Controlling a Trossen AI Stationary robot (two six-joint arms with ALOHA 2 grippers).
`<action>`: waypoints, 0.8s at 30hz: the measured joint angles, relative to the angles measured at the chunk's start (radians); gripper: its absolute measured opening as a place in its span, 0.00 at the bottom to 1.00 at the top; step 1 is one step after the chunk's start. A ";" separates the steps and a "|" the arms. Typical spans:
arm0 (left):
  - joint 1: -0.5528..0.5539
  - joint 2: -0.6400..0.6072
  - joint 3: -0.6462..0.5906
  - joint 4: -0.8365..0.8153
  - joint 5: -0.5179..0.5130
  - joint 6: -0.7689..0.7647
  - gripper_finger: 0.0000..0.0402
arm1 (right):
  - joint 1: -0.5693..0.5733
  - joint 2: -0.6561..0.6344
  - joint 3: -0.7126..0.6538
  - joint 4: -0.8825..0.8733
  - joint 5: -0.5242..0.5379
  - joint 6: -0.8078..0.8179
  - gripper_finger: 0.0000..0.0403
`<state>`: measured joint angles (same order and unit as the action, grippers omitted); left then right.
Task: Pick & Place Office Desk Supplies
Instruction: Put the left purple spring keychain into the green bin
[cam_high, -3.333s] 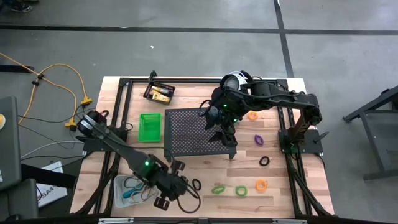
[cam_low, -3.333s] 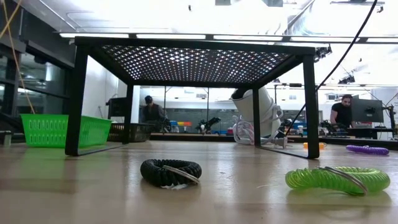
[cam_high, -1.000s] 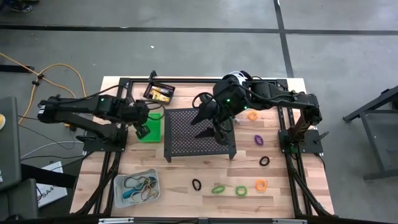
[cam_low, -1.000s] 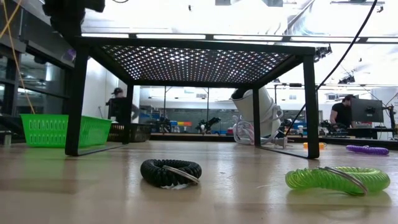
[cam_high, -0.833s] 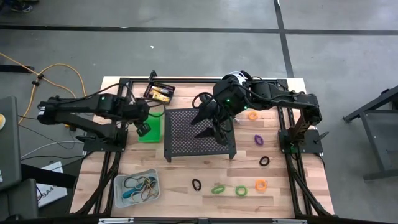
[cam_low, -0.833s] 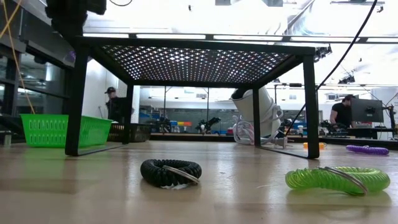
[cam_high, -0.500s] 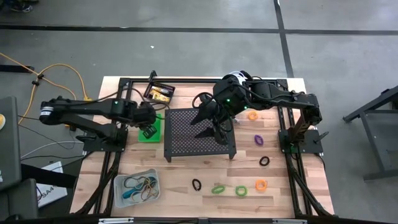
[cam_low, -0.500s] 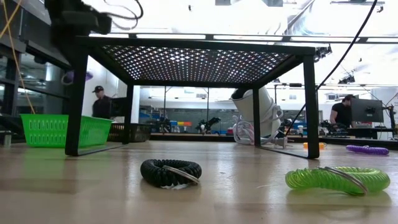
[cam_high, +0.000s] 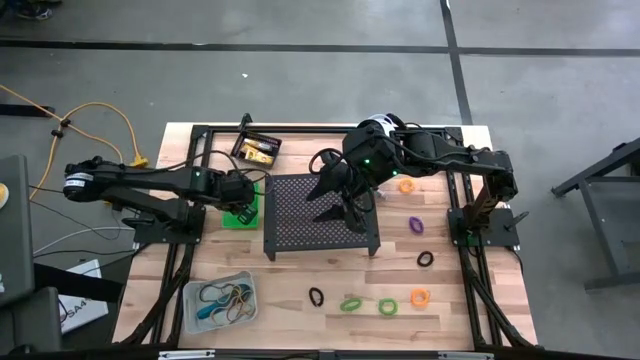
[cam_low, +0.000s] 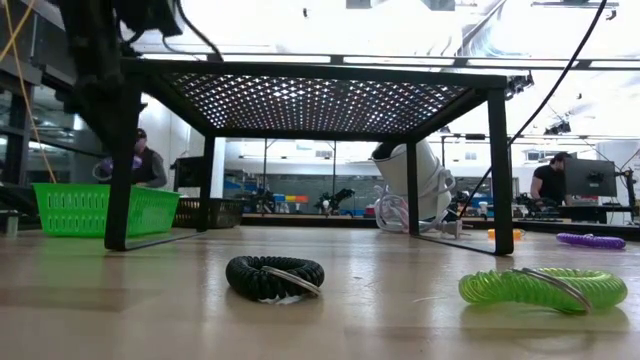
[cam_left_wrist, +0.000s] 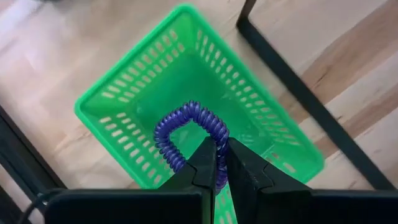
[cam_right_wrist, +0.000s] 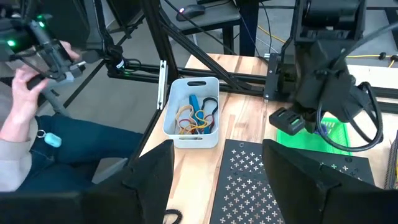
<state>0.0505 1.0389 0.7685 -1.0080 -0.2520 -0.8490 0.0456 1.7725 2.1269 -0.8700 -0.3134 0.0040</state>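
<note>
- Since a second ago my left gripper (cam_high: 243, 199) has slid from the green bin's left edge to over its middle; in the low view a person behind the table has walked left.
- Its fingers (cam_left_wrist: 205, 163) are pinched on a purple loop (cam_left_wrist: 189, 137), which hangs above the inside of the green bin (cam_left_wrist: 124, 93), not touching the floor of it as far as I can tell.
- My right gripper (cam_high: 338, 197) hovers over the stand (cam_high: 300, 235), fingers spread wide, holding nothing.
- Clear bin (cam_high: 196, 293) sits at the near left corner with bands in it; black bin (cam_high: 257, 150) at the far edge.
- Loose on the table near the front: black loop (cam_high: 316, 297), two green loops (cam_high: 350, 303), an orange loop (cam_high: 420, 297).
- Right of the stand: another purple loop (cam_high: 416, 224), another black one (cam_high: 425, 258), another orange one (cam_high: 406, 185).
</note>
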 joint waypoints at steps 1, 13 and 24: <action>0.000 0.000 -0.012 0.006 0.000 -0.013 0.05 | 0.000 0.000 0.000 0.000 0.000 0.000 0.57; 0.000 -0.003 -0.103 0.089 0.012 -0.069 0.05 | 0.000 0.000 0.000 0.000 0.000 0.000 0.57; 0.000 -0.003 -0.107 0.098 0.016 -0.045 0.05 | 0.000 0.000 0.000 0.000 0.000 0.000 0.57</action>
<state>0.0505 1.0359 0.6617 -0.9100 -0.2363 -0.8936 0.0460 1.7725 2.1269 -0.8700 -0.3134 0.0040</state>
